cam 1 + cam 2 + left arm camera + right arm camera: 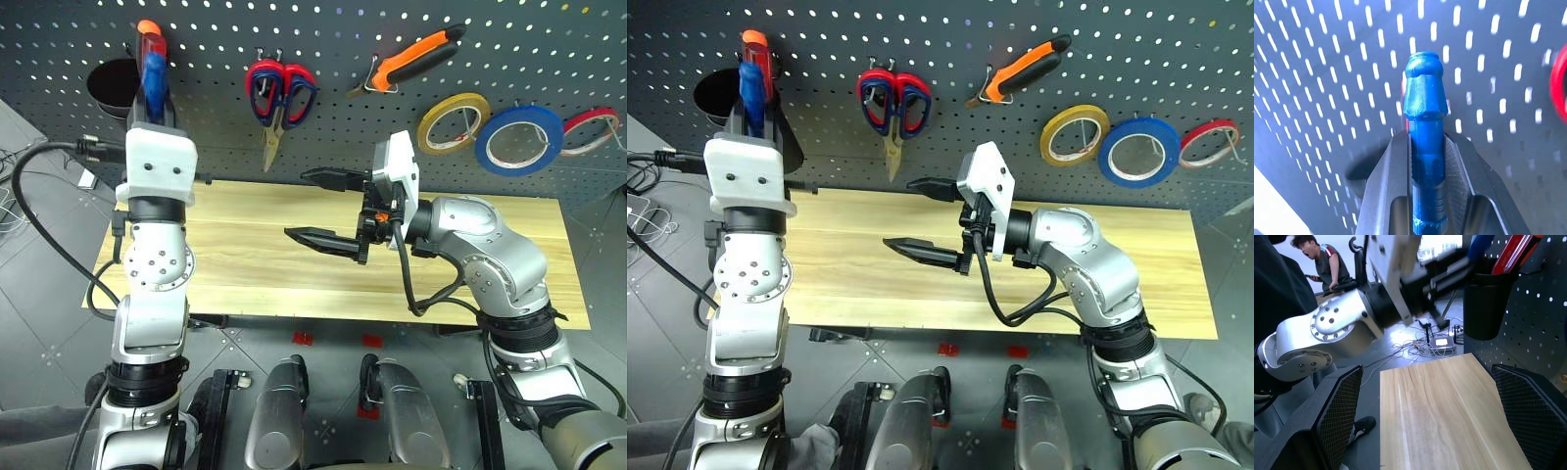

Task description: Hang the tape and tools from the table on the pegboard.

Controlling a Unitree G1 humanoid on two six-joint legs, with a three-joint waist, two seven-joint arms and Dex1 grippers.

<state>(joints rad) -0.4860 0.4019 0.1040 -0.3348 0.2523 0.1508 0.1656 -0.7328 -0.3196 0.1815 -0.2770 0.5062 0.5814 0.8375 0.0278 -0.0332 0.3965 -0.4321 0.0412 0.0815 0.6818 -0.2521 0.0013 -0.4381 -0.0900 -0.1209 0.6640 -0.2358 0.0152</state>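
Clearly, the left tool [1425, 161] is clenched on the blue-handled screwdriver [1425, 127]: its two dark fingers [1393, 186] press on both sides of the blue handle, and the rounded end of the handle stands out past the fingertips. From the head views this tool is raised in front of the pegboard [343, 39], close to a black cup [110, 86] that hangs on the board, and a red screwdriver [148, 37] stands just beside the blue one.

The right tool [323, 208] is released. Its two black fingers are wide apart and point sideways toward the robot's left, above the desk [245, 264], and they touch nothing.

The desk is made of light wooden planks, and its top is bare. Behind it stands the dark grey pegboard with rows of small holes. Below the desk the floor [39, 225] is grey, and some cables [1425, 340] lie on it. In the right wrist view a person [1320, 262] is seen far in the room.

On the pegboard I count one pair of scissors with red and blue handles [279, 93], hanging with the blades down. One pair of pliers with orange-and-black handles [411, 59] hangs tilted. Further to the robot's right hang three tape rings in a row: one yellow tape [453, 122], one blue tape ring [519, 139] and one red tape ring [591, 130]. The yellow and blue rings overlap at their edges. There are two screwdrivers, one blue and one red.
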